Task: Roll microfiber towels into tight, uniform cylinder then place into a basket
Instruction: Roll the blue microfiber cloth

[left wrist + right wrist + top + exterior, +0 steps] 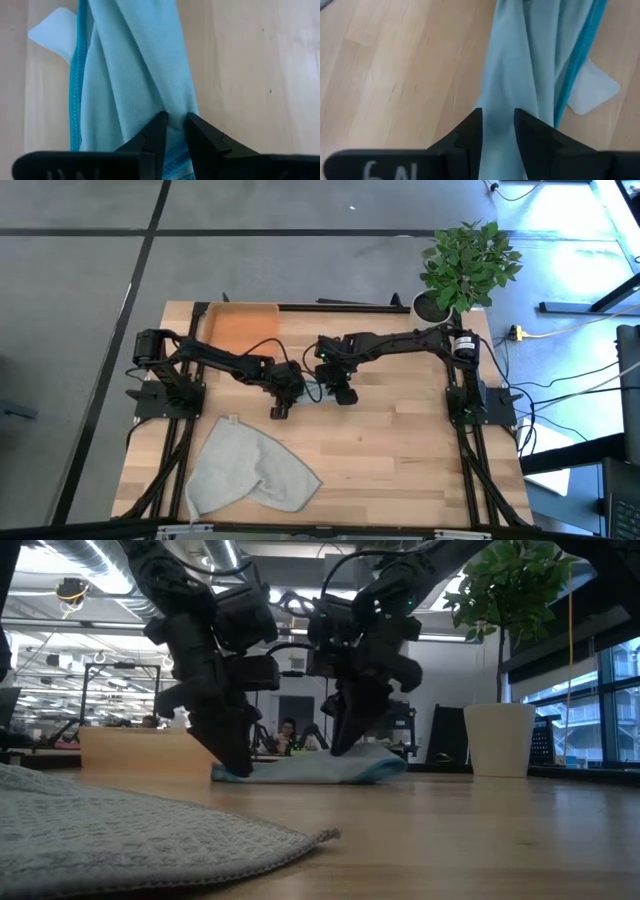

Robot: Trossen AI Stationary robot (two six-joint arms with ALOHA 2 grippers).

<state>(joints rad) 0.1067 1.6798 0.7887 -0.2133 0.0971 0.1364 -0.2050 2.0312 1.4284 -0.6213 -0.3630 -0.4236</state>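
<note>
1. The left end effector (173, 125) is down at the middle of the desk (400, 450), fingers nearly together and pinching a fold of the light blue towel (135, 70). The wrist view shows the cloth squeezed right between the tips.
2. The right end effector (497, 122) is just beside it at the other end of that same towel. Its fingers stand a bit apart with blue cloth running between them, so it's straddling the towel. I can't tell if it's actually clamping.
3. The blue towel is bunched into a long narrow strip lying flat on the desk between the two arms. In the low view it's a low lump (320, 770) under both end effectors. A white tag (592, 90) sticks out from its darker stitched edge.
4. The grey-green towel (245, 470) lies loosely crumpled at the near left part of the desk, well apart from both arms.
5. The orange basket (240, 328) sits at the far left corner of the desk, behind the left arm.
6. A potted plant (462, 265) stands at the far right corner.
</note>
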